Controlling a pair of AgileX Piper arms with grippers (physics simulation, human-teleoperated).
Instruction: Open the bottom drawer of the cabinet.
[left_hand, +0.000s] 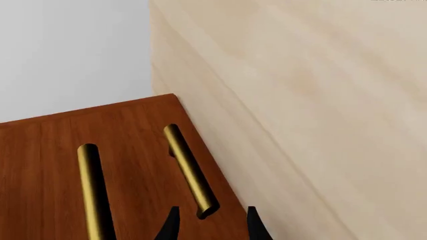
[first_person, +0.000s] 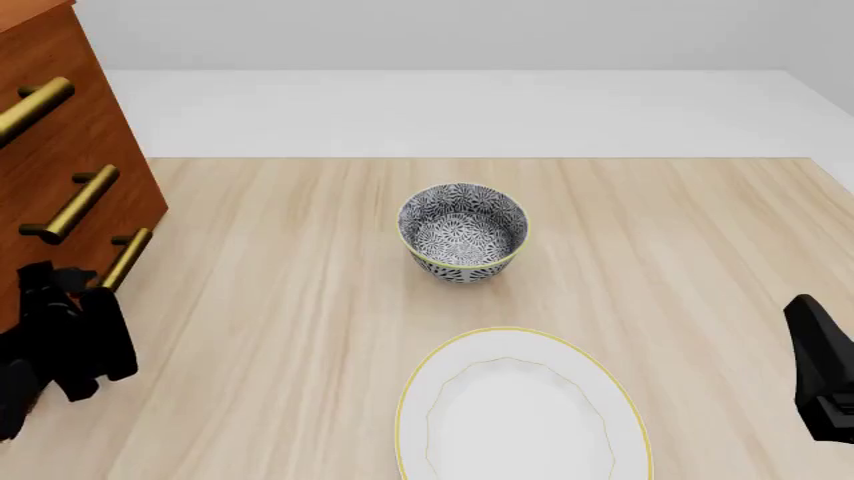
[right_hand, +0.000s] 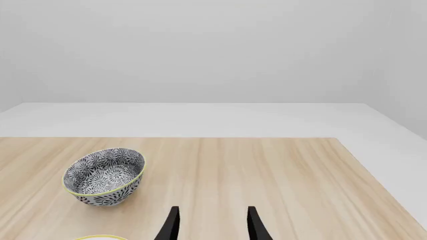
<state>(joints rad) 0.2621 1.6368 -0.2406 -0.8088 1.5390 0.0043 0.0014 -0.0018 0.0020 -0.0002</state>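
Our left gripper (left_hand: 210, 225) shows its fingertips apart in the left wrist view, straddling the near end of the brass handle (left_hand: 191, 170) on the bottom drawer (left_hand: 133, 165), not yet closed on it; a second brass handle (left_hand: 92, 190) lies beside it on the cabinet (left_hand: 40, 150), and the table (left_hand: 320, 125) fills the rest. We judge the approach nearly done, with the grasp and the pull left: no drawer front stands out from the cabinet face. In the front view we count three brass handles on the cabinet (first_person: 74, 150), the lowest (first_person: 128, 258) just beside the left gripper (first_person: 94, 325); also one patterned bowl (first_person: 463, 233) and one white plate (first_person: 521, 410), both well to the right of the cabinet, and the right gripper (first_person: 825, 370) farthest from it. In the right wrist view the right gripper (right_hand: 210, 225) hangs with fingertips apart, holding nothing, beside one bowl (right_hand: 105, 176).
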